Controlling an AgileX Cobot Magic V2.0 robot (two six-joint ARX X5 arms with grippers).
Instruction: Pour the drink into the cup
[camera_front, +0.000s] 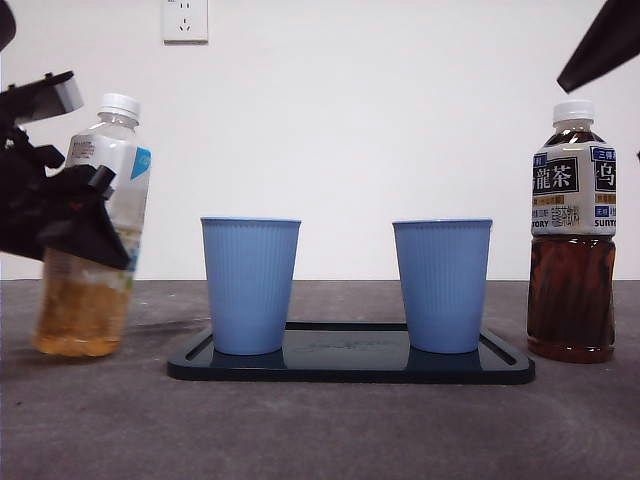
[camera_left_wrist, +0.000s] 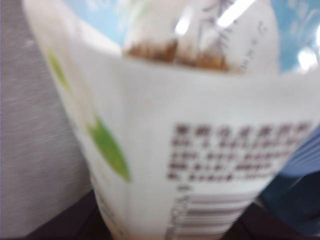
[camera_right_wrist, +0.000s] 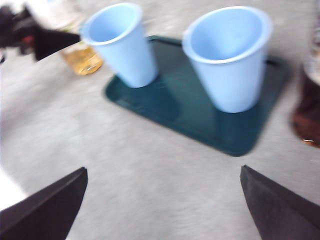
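Note:
A clear bottle of pale yellow tea (camera_front: 84, 305) with a white cap and white label is at the left, tilted slightly towards the cups. It fills the left wrist view (camera_left_wrist: 200, 125). My left gripper (camera_front: 70, 215) is shut on its middle. Two empty blue cups (camera_front: 250, 285) (camera_front: 442, 285) stand on a dark tray (camera_front: 350, 365). They also show in the right wrist view (camera_right_wrist: 122, 42) (camera_right_wrist: 230, 55). My right gripper (camera_right_wrist: 162, 170) is open and empty, raised above the table in front of the tray, and shows as a black tip at the front view's top right (camera_front: 605, 45).
A capped bottle of dark oolong tea (camera_front: 571, 240) stands upright to the right of the tray, also at the edge of the right wrist view (camera_right_wrist: 307, 100). The grey table (camera_front: 320, 430) lies bare in front of the tray. A white wall is behind.

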